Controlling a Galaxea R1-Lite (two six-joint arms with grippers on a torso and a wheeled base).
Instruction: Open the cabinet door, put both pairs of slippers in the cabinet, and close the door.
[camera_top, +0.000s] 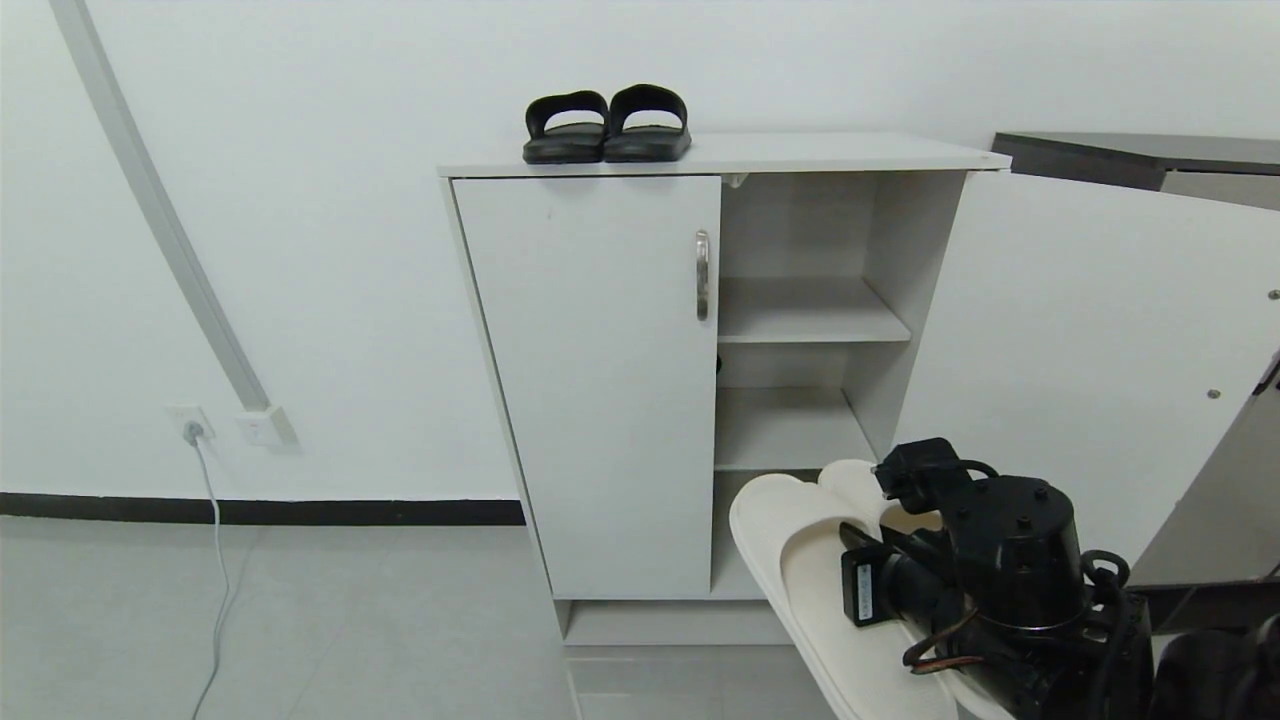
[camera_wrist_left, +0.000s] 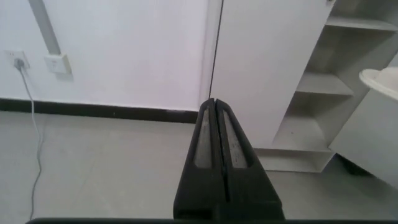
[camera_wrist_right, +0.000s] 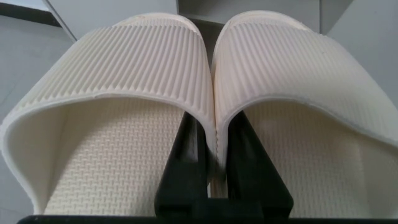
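- Since the right door (camera_top: 1080, 350) of the cabinet (camera_top: 800, 152) is swung wide open, the first job looks done.
- The white slippers (camera_top: 790, 560) are up in the air, just in front of the low shelves (camera_top: 785, 430), not inside yet.
- The black slippers (camera_top: 607, 125) sit on top of the cabinet, so they are left to do. Then the door must be shut.
- The right jaws are squeezed tight on the white slippers, pinching their two inner sides together.
- The left jaws are closed and hold nothing.
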